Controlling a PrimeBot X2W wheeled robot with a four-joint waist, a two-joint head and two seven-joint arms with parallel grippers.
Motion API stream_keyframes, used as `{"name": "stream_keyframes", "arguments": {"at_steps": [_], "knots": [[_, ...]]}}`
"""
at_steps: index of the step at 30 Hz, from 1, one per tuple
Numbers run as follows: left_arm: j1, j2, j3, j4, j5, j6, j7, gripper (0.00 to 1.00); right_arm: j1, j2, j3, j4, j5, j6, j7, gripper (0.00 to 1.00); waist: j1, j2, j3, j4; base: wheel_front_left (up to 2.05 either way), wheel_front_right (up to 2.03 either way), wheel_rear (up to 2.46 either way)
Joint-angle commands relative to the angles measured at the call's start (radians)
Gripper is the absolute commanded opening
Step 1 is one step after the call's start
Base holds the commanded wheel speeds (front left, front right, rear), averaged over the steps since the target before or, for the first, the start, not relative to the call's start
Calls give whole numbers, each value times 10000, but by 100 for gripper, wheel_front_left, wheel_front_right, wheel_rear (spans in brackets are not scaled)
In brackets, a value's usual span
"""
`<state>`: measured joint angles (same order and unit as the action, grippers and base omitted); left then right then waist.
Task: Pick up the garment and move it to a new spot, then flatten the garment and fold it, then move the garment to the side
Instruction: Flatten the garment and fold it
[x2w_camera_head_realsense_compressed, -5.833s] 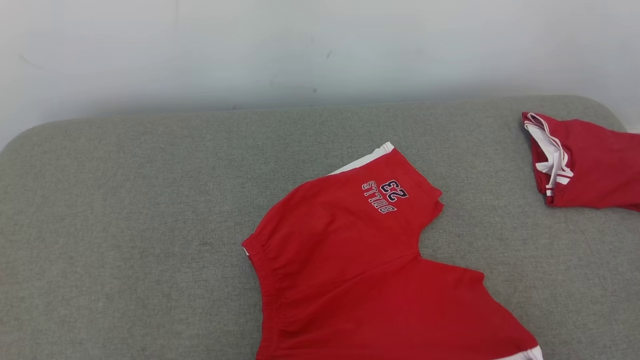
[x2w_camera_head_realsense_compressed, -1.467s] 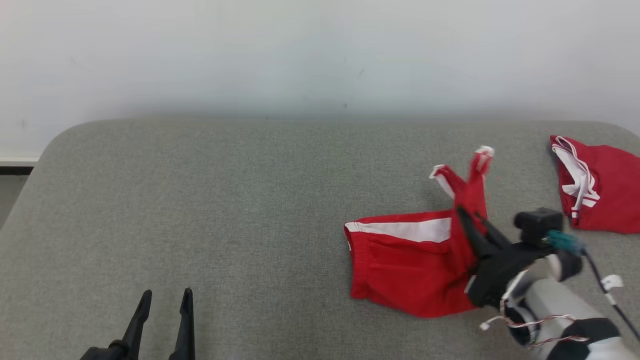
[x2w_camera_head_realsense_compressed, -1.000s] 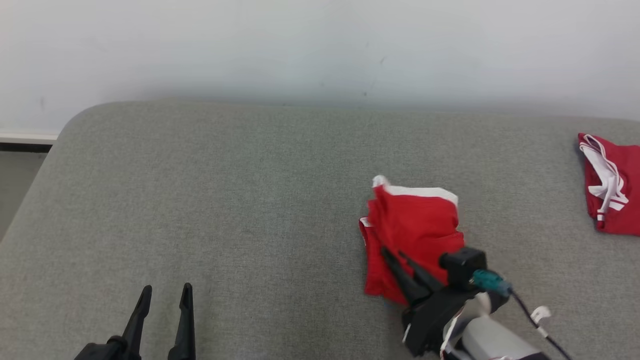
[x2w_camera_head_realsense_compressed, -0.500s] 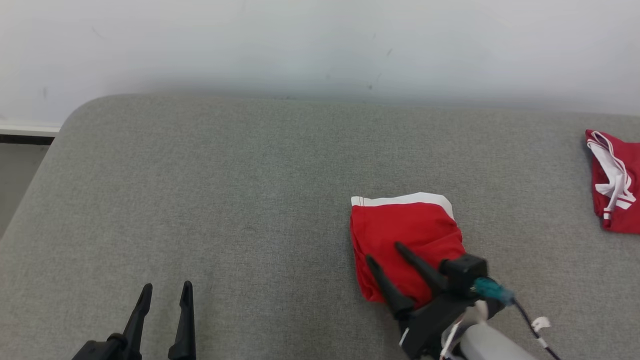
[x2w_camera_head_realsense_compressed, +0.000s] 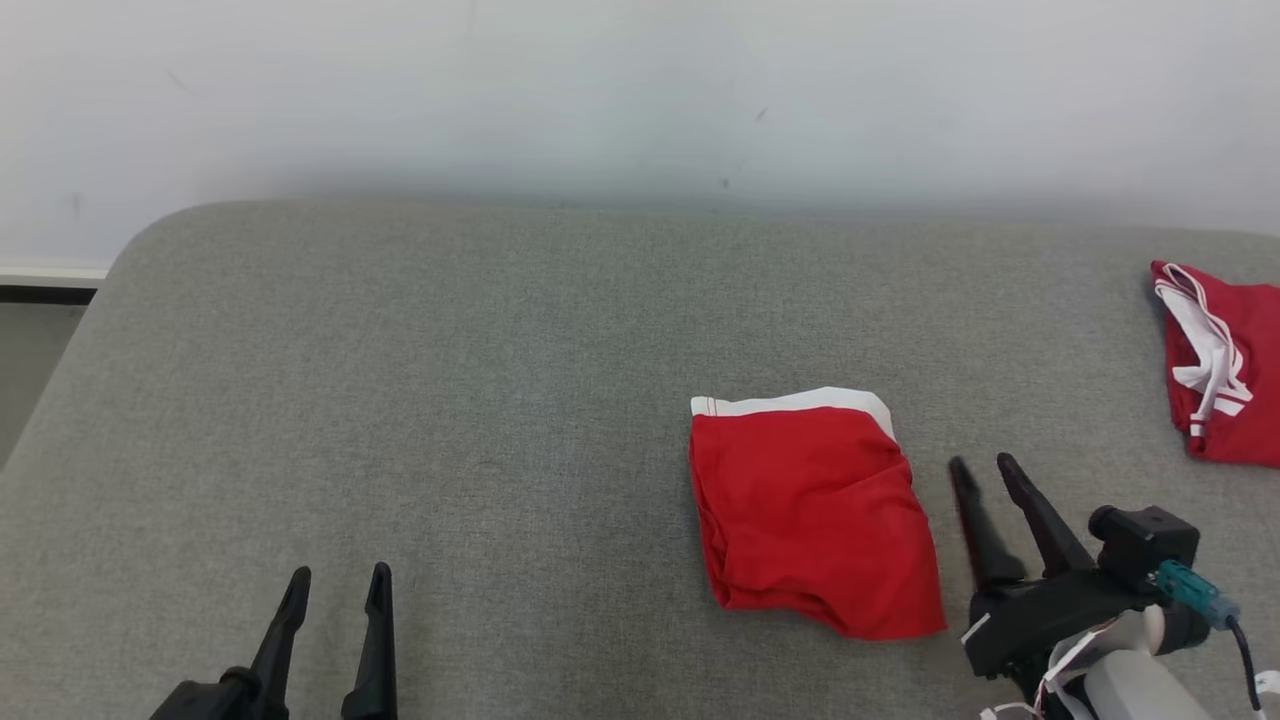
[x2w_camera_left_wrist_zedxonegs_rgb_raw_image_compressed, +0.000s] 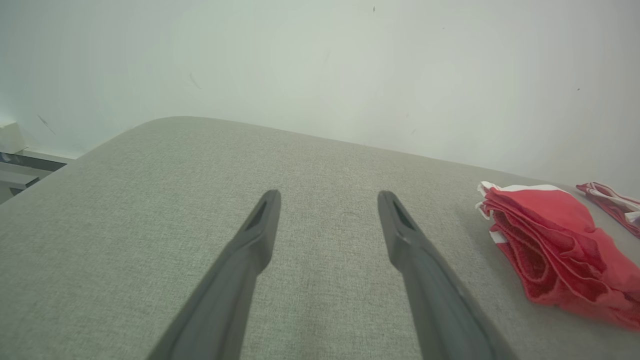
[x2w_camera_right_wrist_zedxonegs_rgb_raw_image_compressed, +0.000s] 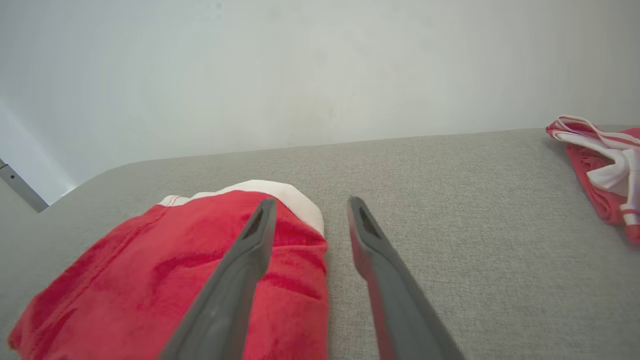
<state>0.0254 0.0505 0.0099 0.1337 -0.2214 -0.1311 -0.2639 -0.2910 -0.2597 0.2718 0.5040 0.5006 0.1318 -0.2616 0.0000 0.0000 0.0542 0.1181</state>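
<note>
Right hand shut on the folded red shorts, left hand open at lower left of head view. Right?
No. Head view: the right hand is open, beside the folded red shorts, not gripping them. The left hand is open at lower left.

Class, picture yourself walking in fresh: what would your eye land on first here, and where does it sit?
The folded red garment with a white band lies right of centre on the grey cushion. The right gripper stands open beside its right edge, holding nothing. A second red garment lies bunched at the far right.
</note>
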Motion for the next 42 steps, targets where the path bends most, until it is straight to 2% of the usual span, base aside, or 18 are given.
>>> {"name": "stream_keyframes", "arguments": {"at_steps": [1, 11, 16, 25, 30, 42], "knots": [[-115, 2, -9, -48, 61, 20, 2, 100, -41, 42, -183, 137, -143, -29, -37, 0, 0, 0, 99, 84, 0, 0, 0], [-483, 0, -173, 2, 65, 18, 2, 100, -1167, 387, -746, 1445, -1715, -29, -24, 0, 0, 0, 602, 619, 0, 0, 0], [-621, 0, -271, 64, -18, 17, 2, 100, -1537, 858, -789, 2145, -2507, -29, -24, 0, 0, 0, 754, 938, 0, 0, 0], [-609, 0, -278, 155, -36, 16, 2, 100, -1739, 1816, -606, 3125, -3119, -29, -25, 0, 0, 0, 750, 1248, 0, 0, 0], [-605, 0, -313, 178, -21, 18, 2, 100, -1492, 2049, -82, 2769, -3272, -29, -23, 0, 0, 0, 672, 1329, 0, 0, 0], [-505, 2, -350, 157, -48, 17, 2, 100, -787, 2093, 1224, 1482, -2945, -29, -23, 0, 0, 0, 596, 1306, 0, 0, 0]]}}
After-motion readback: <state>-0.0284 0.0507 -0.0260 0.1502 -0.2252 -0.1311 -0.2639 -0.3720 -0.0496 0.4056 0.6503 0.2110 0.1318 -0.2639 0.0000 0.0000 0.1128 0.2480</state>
